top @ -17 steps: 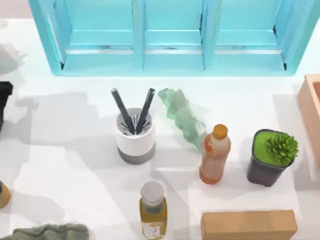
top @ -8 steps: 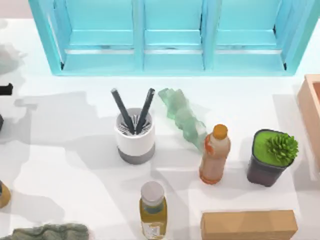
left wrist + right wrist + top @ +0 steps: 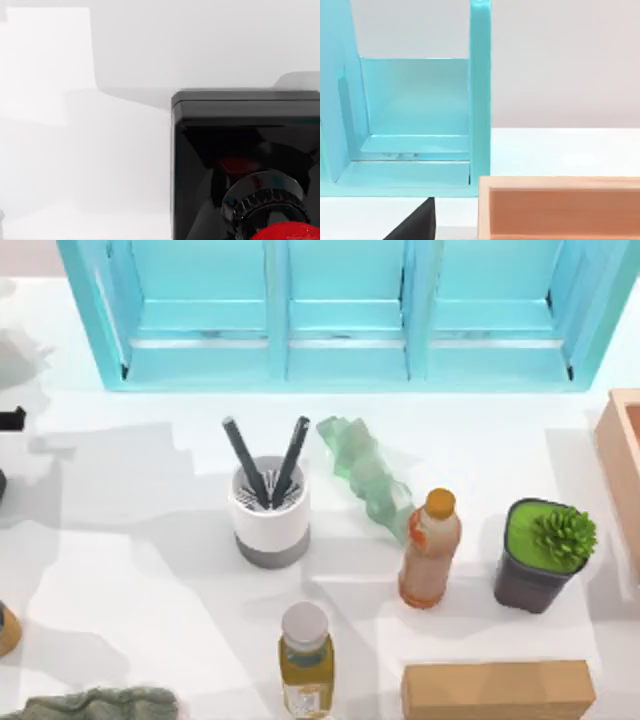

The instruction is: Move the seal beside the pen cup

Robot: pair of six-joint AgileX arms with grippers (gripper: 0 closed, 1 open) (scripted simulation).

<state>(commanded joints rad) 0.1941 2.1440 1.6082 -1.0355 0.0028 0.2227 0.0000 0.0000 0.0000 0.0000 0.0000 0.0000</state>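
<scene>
The seal (image 3: pixel 245 170) sits right up close under the left wrist camera, black block base and a bit of red knob, standing on the white counter (image 3: pixel 150 540). Can't tell what the left jaws or the right jaws are doing. From above, the pen cup (image 3: pixel 270 512) stands mid-counter with two black pens poking out, in front of the turquoise shelf (image 3: pixel 345 310). The orange-capped bottle (image 3: pixel 430 548) and the silver-capped bottle (image 3: pixel 305 660) both carry labels, but nothing on them is readable.

Sim office desk: pen cup (image 3: pixel 270 515), potted plant (image 3: pixel 543 552), teal shelf unit (image 3: pixel 345 310).
</scene>
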